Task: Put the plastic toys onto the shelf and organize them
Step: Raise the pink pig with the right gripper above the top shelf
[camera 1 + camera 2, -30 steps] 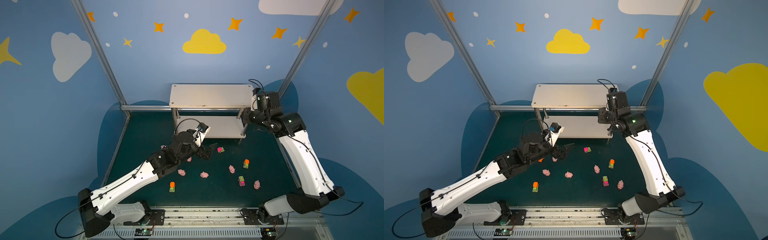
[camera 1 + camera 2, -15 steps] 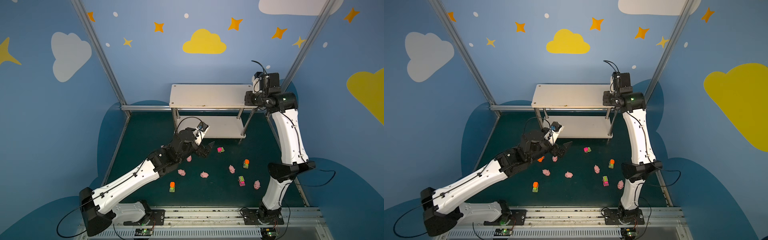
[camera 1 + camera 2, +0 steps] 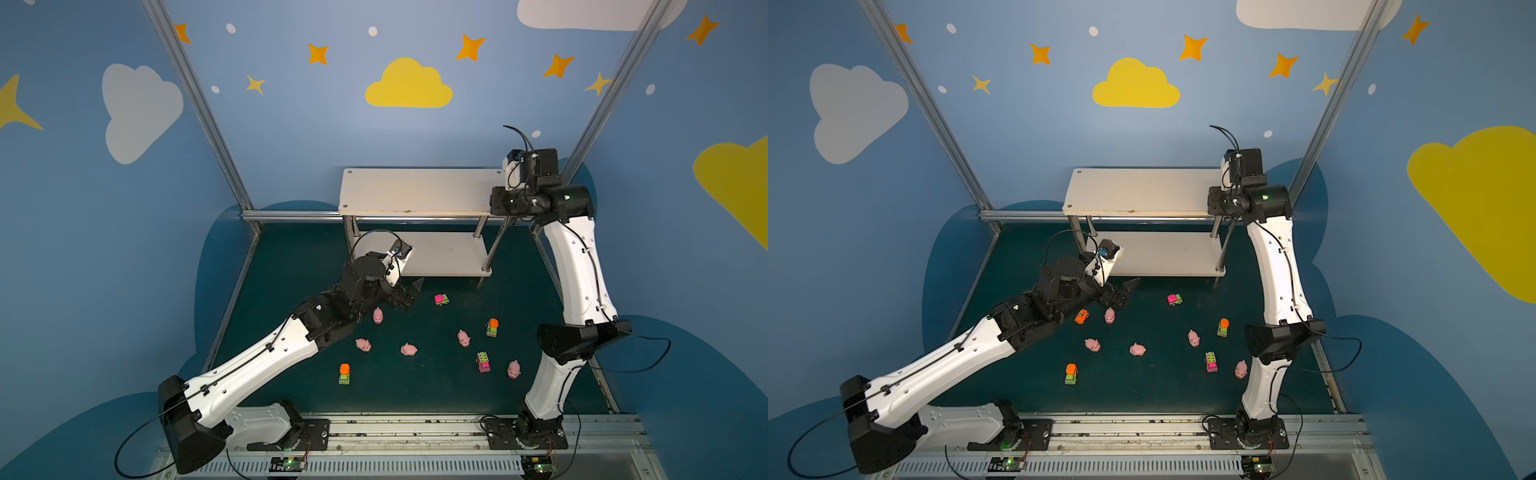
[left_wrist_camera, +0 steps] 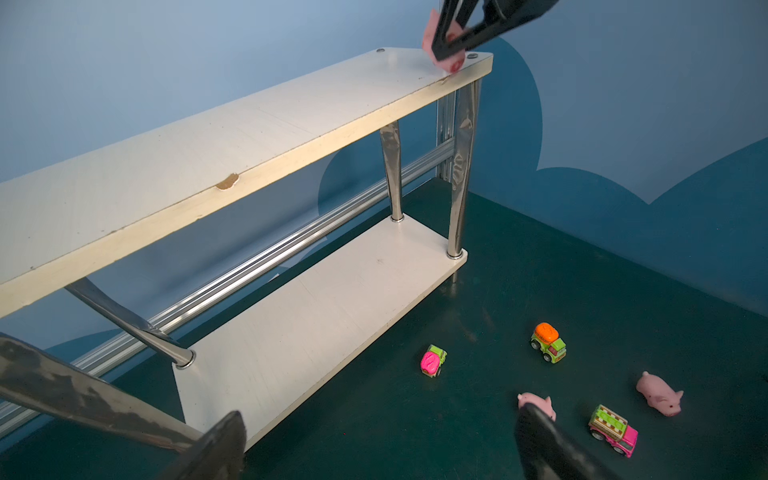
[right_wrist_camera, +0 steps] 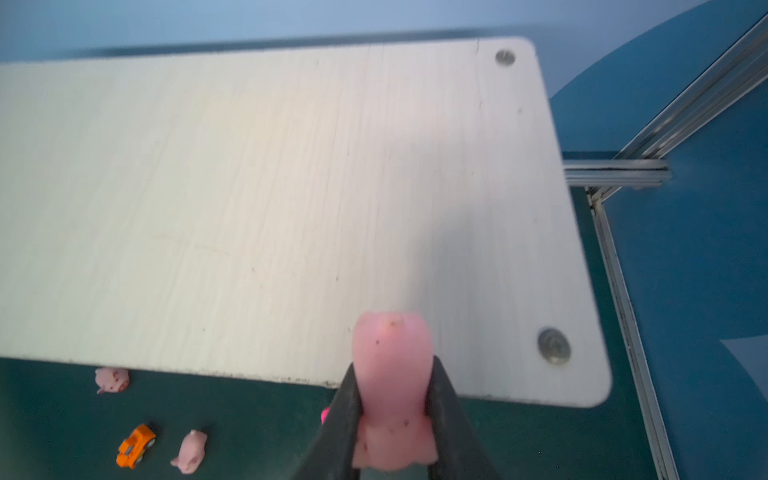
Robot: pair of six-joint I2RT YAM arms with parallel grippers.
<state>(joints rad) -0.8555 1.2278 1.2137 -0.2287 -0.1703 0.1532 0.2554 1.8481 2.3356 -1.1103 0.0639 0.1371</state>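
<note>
**Pig at the top tier, right end: soft load, pinched at the flanks**

Right gripper [image 5: 393, 370]: clamped on one pink pig [image 5: 390, 345], fingers across its flanks, one end sticking out past the tips. It hangs over the right front corner of the shelf [image 3: 415, 191], above the top board [image 5: 291, 187] and near the corner bolt [image 5: 554, 345]. In the left wrist view the pig [image 4: 451, 62] sits at board level. Touching or just clear, cannot tell.

Handling, as judged:
- The pig is small, light and rubbery-looking. The body seems to waist in where the fingers bite, so it gives under pressure.
- It is likely to spring back or cling to a pad when let go. It is rounded, so it may tip on landing.
- Mid-body across the flanks looks like the right hold.

Left gripper [image 4: 380, 415]: jaws wide apart, empty, high above the worktop [image 3: 415, 399]. It sits just in front of the left end of the shelf.

The other pigs [image 3: 409, 349] and the vehicles [image 3: 441, 299] lie scattered on the worktop. No other toy shows on either board.

The vehicles look like hard plastic on wheels, so expect rolling. Take them across the body sides and set them well in from the edge.
</note>
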